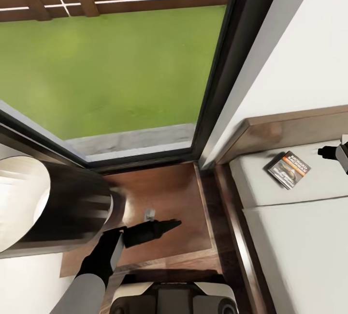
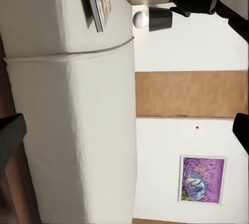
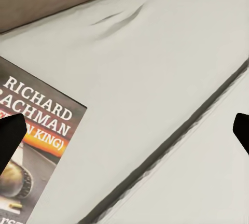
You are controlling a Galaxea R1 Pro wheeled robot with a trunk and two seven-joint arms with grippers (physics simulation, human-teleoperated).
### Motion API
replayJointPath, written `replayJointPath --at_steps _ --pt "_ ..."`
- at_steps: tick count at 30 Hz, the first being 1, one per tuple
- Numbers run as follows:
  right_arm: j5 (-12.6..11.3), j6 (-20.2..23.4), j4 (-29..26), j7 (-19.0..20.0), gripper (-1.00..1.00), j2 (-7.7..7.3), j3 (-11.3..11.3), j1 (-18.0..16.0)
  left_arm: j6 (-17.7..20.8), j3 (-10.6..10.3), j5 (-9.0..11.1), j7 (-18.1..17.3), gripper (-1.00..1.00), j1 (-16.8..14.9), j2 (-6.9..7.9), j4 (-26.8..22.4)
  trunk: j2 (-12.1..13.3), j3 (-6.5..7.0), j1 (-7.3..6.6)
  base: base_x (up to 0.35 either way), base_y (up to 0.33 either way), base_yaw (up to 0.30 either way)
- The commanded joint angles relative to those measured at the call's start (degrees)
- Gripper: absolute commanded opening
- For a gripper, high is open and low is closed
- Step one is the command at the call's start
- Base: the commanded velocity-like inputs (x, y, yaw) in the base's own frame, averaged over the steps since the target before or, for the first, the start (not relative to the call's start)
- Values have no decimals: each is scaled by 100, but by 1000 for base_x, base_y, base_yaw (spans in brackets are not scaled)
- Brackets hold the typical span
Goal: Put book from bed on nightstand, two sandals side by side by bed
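A dark paperback book [image 1: 288, 169] with white lettering and an orange band lies flat and askew on the bed [image 1: 290, 236] near the headboard; right gripper [image 3: 127, 130], jaws apart and empty, hovers beside it, apparently not touching.

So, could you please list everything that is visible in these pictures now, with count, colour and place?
book: one, dark cover with white lettering and an orange band, lying flat on the bed near the headboard
bed: one, off-white mattress in a dark brown frame, at the right of the head view
headboard: one, brown wood, against the white wall
nightstand: one, dark brown glossy top, between window and bed
window: one, black frame, green lawn and brown fence outside
picture: one, purple, on the white wall
left gripper: one, black, over the nightstand
right gripper: one, black, open, over the mattress beside the book
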Motion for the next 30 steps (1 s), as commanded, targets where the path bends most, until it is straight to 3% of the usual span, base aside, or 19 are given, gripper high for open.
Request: replayJointPath --at_steps 1,4,5,7,8,10,11,12,17,18,19,21,30 --pt "60 23 -5 10 100 4 -43 -4 60 8 52 -32 100 -3 -7 -6 -45 -22 23 0 0 0" --pt "62 21 -4 11 100 3 -44 -4 63 -155 464 -35 100 -10 -7 -59 -165 -76 89 0 0 0" --pt "61 17 7 11 100 3 -43 -4 73 -380 828 -44 100 -12 -7 -207 -205 -94 111 0 0 0" --pt "63 3 30 11 100 3 -43 -4 81 -785 1298 -49 100 -13 -7 -375 -286 -130 155 0 0 0" --pt "63 -11 36 11 100 3 -43 -4 84 -898 1421 -48 100 -13 -7 -412 -326 -148 177 0 0 0" --pt "64 -119 52 11 100 6 -43 -4 91 -1321 1917 -42 100 -13 -7 -621 -406 -183 221 0 0 0" --pt "64 -238 61 11 100 7 -43 -4 142 -1617 2346 12 100 -13 -7 -943 -446 -201 243 0 0 0" --pt "64 -274 63 11 100 6 -43 -4 253 -1712 2511 83 100 -13 -7 -1142 -486 -219 265 0 0 0" --pt "73 -324 71 11 100 9 -43 -4 826 -1972 2790 313 100 -13 -7 -1817 -687 -309 375 0 0 0" --pt "76 -329 73 11 100 10 -43 -4 908 -2073 2817 343 100 -11 -7 -1900 -727 -327 397 0 0 0" --pt "80 -335 75 9 100 11 -43 -4 1002 -2353 2845 379 100 8 -7 -1999 -767 -345 418 0 0 0" --pt "83 -337 76 10 100 10 -43 -4 1031 -2482 2855 384 100 23 -7 -2033 -847 -381 462 0 0 0" --pt "90 -338 32 10 100 1 -43 -4 1041 -2541 2840 396 100 39 -7 -2047 -1208 -543 660 0 0 0"
